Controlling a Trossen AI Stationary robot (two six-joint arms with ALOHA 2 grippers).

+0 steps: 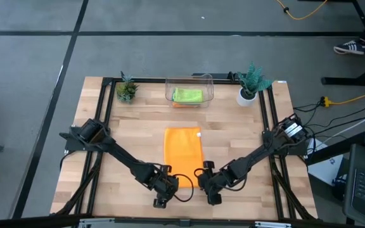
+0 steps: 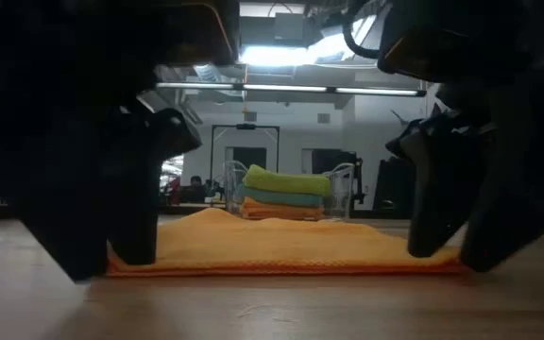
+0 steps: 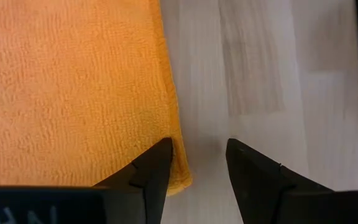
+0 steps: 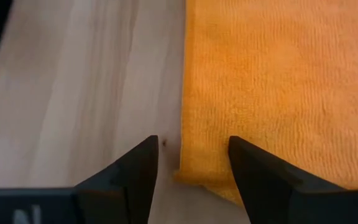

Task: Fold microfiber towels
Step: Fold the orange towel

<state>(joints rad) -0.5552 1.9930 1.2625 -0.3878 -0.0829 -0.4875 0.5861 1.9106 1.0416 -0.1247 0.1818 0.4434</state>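
Orange towel (image 1: 184, 150) lies flat mid-table before you, folded towels (image 1: 187, 95) stacked in the clear bin (image 1: 209, 82) behind it. Your left gripper (image 3: 196, 163) and right gripper (image 4: 192, 163) each straddle a near corner, fingers parted, gripping nothing yet. No writing is legible to you beyond partial white letters on the wrist housings.

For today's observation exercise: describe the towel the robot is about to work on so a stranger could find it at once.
On the wooden table, look in the middle, nearer the arms than the clear bin. There lies the orange towel, spread flat and alone. The other towels sit folded and stacked in the bin.
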